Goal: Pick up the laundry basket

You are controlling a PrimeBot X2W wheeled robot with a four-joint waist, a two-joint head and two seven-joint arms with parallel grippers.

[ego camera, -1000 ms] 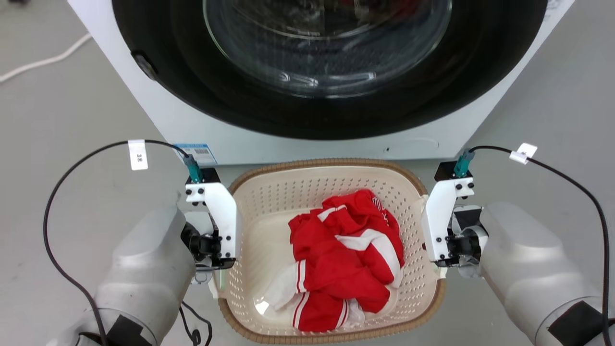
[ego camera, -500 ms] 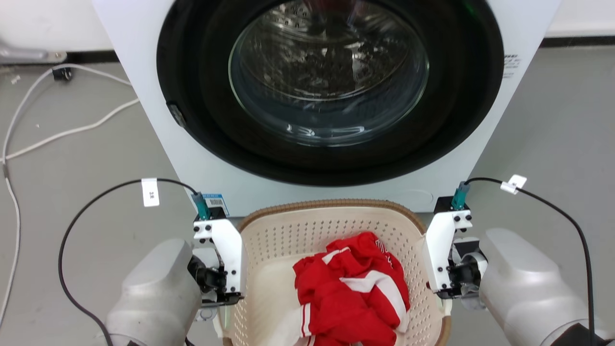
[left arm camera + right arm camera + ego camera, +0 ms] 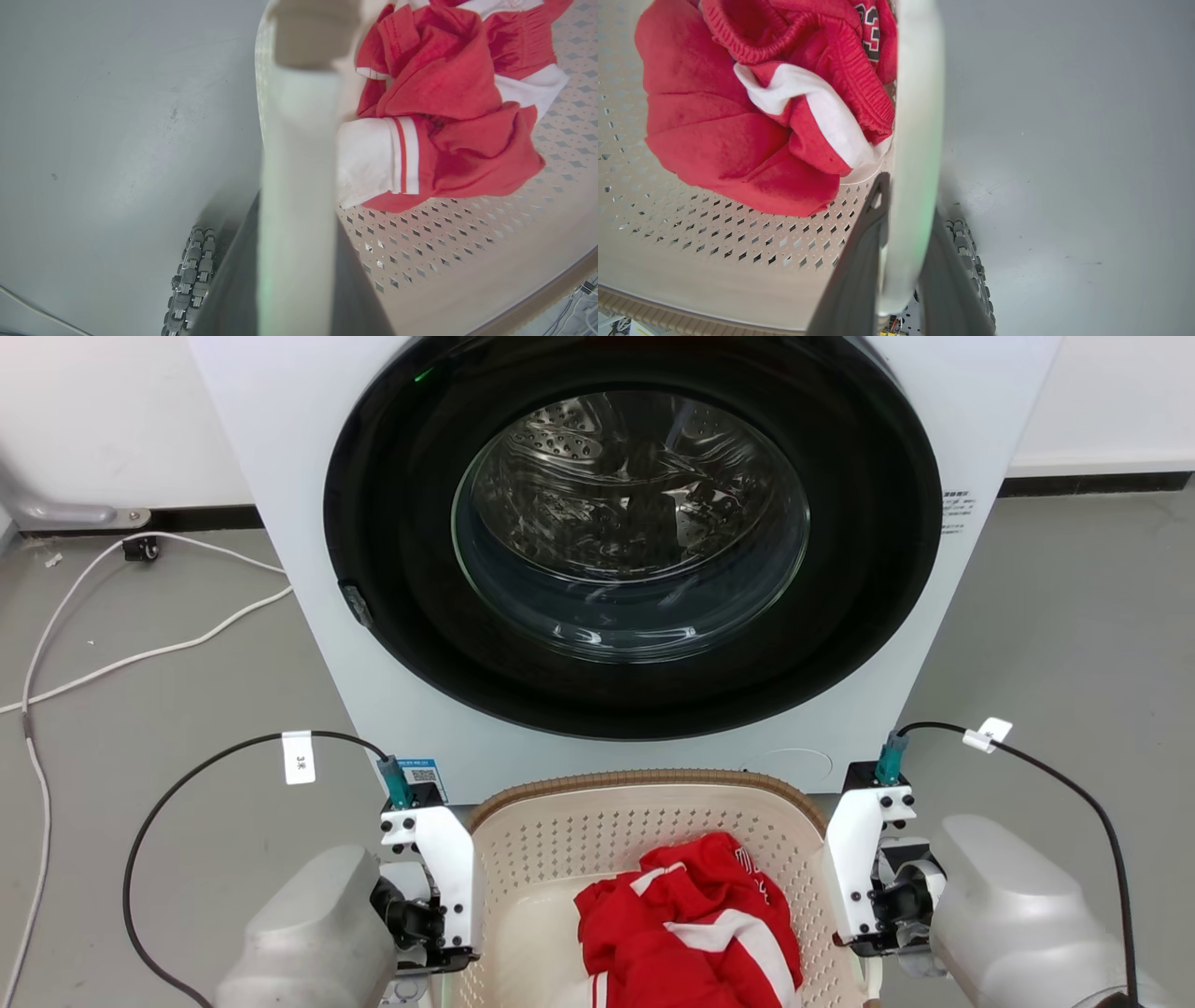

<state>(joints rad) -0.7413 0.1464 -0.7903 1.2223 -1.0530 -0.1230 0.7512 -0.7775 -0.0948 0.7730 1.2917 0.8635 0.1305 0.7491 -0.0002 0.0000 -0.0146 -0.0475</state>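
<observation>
- Left gripper [image 3: 296, 219] — clamped on the white left handle [image 3: 299, 140] of the laundry basket [image 3: 644, 777], one dark finger on each side.
- Right gripper [image 3: 908, 200] — clamped the same way on the right handle [image 3: 920, 116].
- The laundry basket sits between both grippers and holds a red and white garment [image 3: 691, 933].
- The washer [image 3: 280, 457] stands just beyond the laundry basket on a grey floor [image 3: 1074, 616].

The laundry basket [image 3: 597, 831] is cream with a brown rim, the garment [image 3: 672, 933] red with white stripes.
</observation>
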